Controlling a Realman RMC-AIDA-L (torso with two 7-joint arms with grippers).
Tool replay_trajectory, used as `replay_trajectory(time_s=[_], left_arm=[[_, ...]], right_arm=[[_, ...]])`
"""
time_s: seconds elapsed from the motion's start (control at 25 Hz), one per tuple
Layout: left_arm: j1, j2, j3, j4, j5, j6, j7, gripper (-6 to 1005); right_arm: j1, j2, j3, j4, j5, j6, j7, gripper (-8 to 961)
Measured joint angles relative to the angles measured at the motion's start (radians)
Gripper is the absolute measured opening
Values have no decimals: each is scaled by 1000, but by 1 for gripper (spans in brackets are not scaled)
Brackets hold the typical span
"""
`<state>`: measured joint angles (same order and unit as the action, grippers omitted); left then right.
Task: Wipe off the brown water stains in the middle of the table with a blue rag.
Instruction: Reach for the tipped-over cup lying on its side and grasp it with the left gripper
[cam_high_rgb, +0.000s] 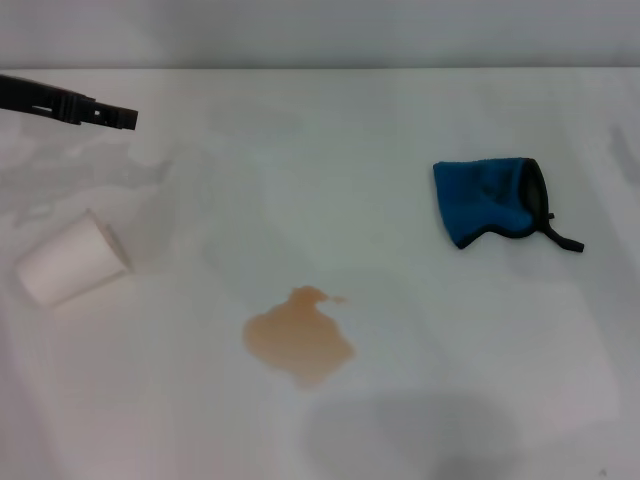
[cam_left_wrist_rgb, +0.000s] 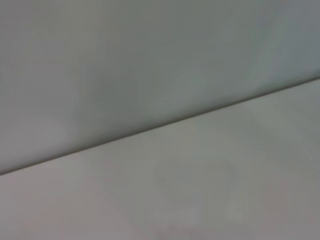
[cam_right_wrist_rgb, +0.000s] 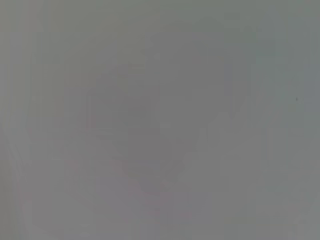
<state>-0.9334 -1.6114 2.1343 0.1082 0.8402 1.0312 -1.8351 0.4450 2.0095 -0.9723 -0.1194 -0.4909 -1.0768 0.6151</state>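
The brown water stains (cam_high_rgb: 298, 340) spread as a pale tan blotch on the white table (cam_high_rgb: 330, 160), near its middle and toward the front, with a small droplet at the upper right. Off to the right and farther back lies the blue rag (cam_high_rgb: 487, 201), bunched up, its black trim and loop strap pointing right. My left gripper (cam_high_rgb: 118, 116) reaches in low over the far left of the table, well away from both rag and stain. The right gripper is out of view. Both wrist views show only plain pale surfaces.
A white paper cup (cam_high_rgb: 68, 260) lies on its side at the left, below the left gripper. The table's far edge (cam_left_wrist_rgb: 165, 125) meets a grey wall.
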Motion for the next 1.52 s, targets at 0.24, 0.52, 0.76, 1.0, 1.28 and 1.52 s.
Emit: replay_trajectory(time_s=[0.24, 0.52, 0.76, 1.0, 1.28, 1.52], left_arm=[[-29, 14, 27, -32, 3, 46, -3, 810], [-110, 21, 190, -162, -31, 180, 0, 811], [-161, 4, 435, -289, -165, 344, 31, 811], [-182, -88, 682, -563, -387, 518, 94, 812], [-179, -180, 708, -813, -386, 661, 199, 811], [-201, -262, 710, -896, -291, 686, 268, 811]], right_arm=[[3, 0, 2, -2, 0, 17, -1, 826], [4, 1, 1, -23, 0, 45, -2, 826], [6, 1, 1, -24, 0, 58, -3, 826], [7, 2, 1, -24, 0, 67, -3, 827], [9, 4, 1, -23, 0, 70, -3, 827], [9, 5, 1, -23, 0, 70, -3, 826]])
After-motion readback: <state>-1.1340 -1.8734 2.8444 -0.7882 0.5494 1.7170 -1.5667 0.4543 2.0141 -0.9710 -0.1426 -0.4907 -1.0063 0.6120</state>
